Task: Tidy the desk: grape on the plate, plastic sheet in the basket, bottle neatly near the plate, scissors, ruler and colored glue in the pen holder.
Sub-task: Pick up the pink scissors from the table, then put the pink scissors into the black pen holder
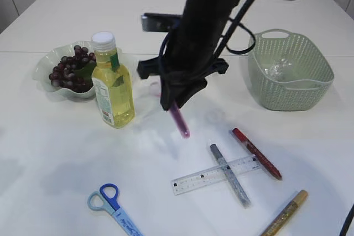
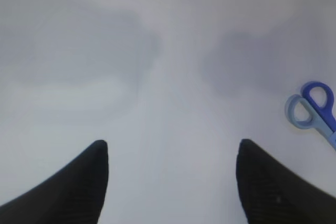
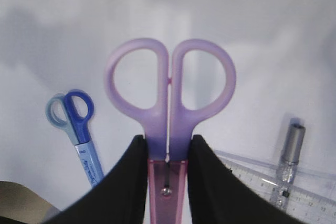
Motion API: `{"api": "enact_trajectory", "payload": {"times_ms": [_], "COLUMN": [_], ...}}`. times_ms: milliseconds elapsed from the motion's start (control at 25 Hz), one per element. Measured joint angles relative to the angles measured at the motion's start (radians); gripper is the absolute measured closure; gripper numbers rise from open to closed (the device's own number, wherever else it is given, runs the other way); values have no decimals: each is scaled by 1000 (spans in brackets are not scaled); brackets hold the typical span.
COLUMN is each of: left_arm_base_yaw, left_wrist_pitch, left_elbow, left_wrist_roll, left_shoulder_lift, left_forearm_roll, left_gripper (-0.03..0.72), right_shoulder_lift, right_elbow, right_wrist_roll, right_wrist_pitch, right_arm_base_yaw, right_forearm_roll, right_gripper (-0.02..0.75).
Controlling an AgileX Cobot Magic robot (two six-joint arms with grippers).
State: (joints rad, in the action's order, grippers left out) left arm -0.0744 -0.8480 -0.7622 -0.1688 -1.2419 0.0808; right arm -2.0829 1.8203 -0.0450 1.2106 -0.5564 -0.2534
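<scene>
My right gripper is shut on purple scissors and holds them above the table's middle, handles to the back. In the right wrist view the jaws clamp the scissors just below the handle rings. Blue scissors lie at the front left. A clear ruler lies under a silver glue pen, with a red one and a gold one nearby. Grapes sit on the green plate, the yellow bottle beside it. My left gripper is open and empty. I see no pen holder.
The green basket stands at the right with the clear plastic sheet inside. The right arm hides the table's far middle. The blue scissors' handles show at the right of the left wrist view.
</scene>
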Motion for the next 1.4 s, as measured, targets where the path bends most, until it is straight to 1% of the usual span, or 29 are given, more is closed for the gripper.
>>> {"api": "enact_trajectory", "payload": {"times_ms": [160, 280, 400, 560, 760, 880, 1080, 1200, 1400], "left_arm_base_yaw": [0, 0, 0, 0, 0, 0, 0, 0, 0], "left_wrist_pitch": [-2, -9, -31, -57, -90, -104, -108, -117, -130], "left_elbow": [0, 0, 0, 0, 0, 0, 0, 0, 0], "left_wrist_roll": [0, 0, 0, 0, 0, 0, 0, 0, 0], "left_shoulder_lift": [0, 0, 0, 0, 0, 0, 0, 0, 0], "left_forearm_roll": [0, 0, 0, 0, 2, 2, 4, 4, 4], "left_gripper": [137, 137, 137, 137, 137, 137, 137, 137, 137], "right_shoulder_lift": [29, 33, 33, 33, 9, -32, -93, -131, -207], "right_elbow": [0, 0, 0, 0, 0, 0, 6, 43, 132], "right_wrist_roll": [142, 255, 387, 583, 847, 1031, 1312, 1431, 1530], "right_wrist_pitch": [-5, -46, -112, -202, -311, -359, -443, -479, -510], "right_arm_base_yaw": [140, 229, 295, 352, 386, 390, 390, 390, 390], "right_forearm_roll": [-155, -280, -404, -573, -791, -940, -1127, -1183, -1208], "right_gripper": [547, 548, 549, 549, 549, 550, 550, 550, 551]}}
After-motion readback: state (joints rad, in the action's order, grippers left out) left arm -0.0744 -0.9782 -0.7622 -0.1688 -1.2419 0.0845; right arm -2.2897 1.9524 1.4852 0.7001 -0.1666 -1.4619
